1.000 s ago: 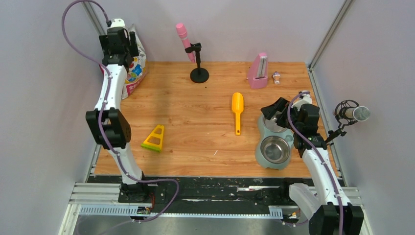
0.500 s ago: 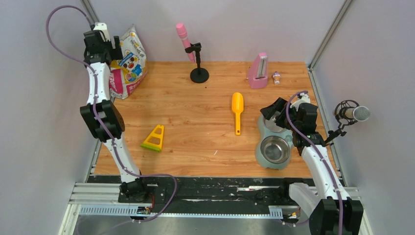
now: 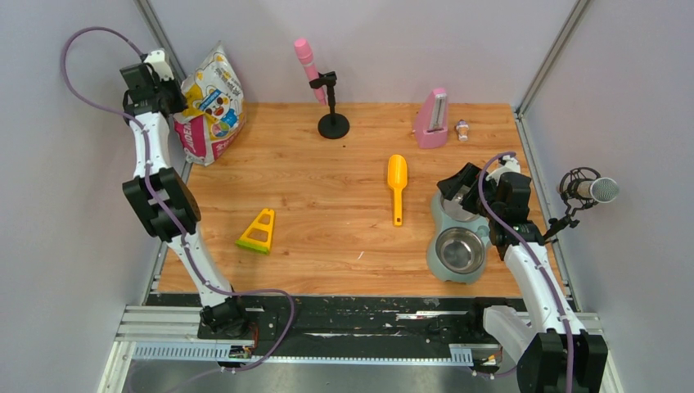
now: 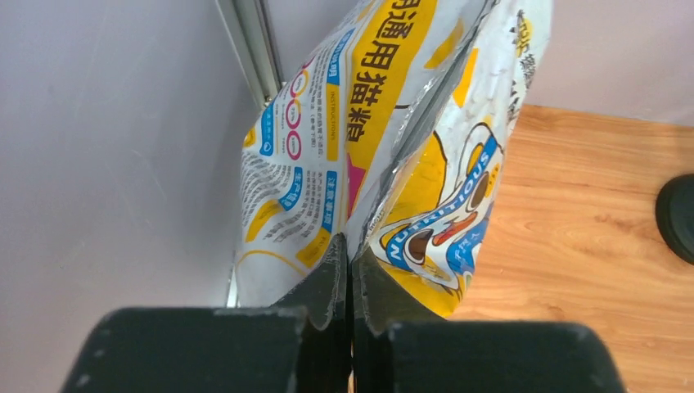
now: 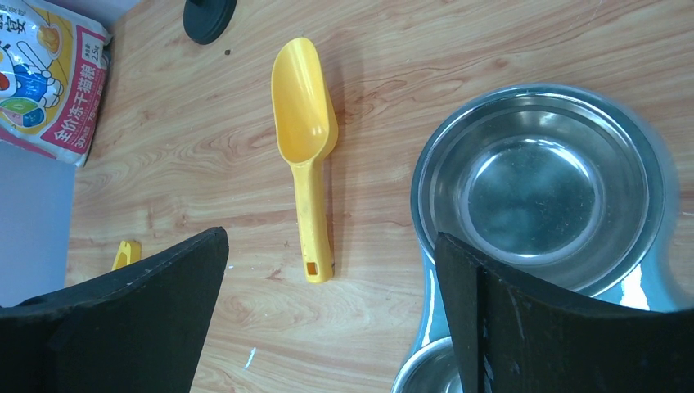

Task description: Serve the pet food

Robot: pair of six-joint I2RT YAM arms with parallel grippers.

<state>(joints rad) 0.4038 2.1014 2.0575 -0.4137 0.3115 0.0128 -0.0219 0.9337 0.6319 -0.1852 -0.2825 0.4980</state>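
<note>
At the far left corner, the left gripper (image 4: 350, 274) has swung out toward the left edge. Its jaws are pinched on the bag (image 3: 209, 102), which now leans into full view. No pet food shows; presumably it is inside the bag. The right gripper (image 3: 460, 182) waits spread wide over the empty bowl (image 5: 532, 192) at the right edge, so opening or pouring likely comes next.

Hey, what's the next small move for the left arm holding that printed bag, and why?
Probably draw the crinkly yellow-white-pink printed bag toward the round steel bowls: the left gripper is shut on its edge, it stands in the far left corner, and the bowls look empty.
</note>
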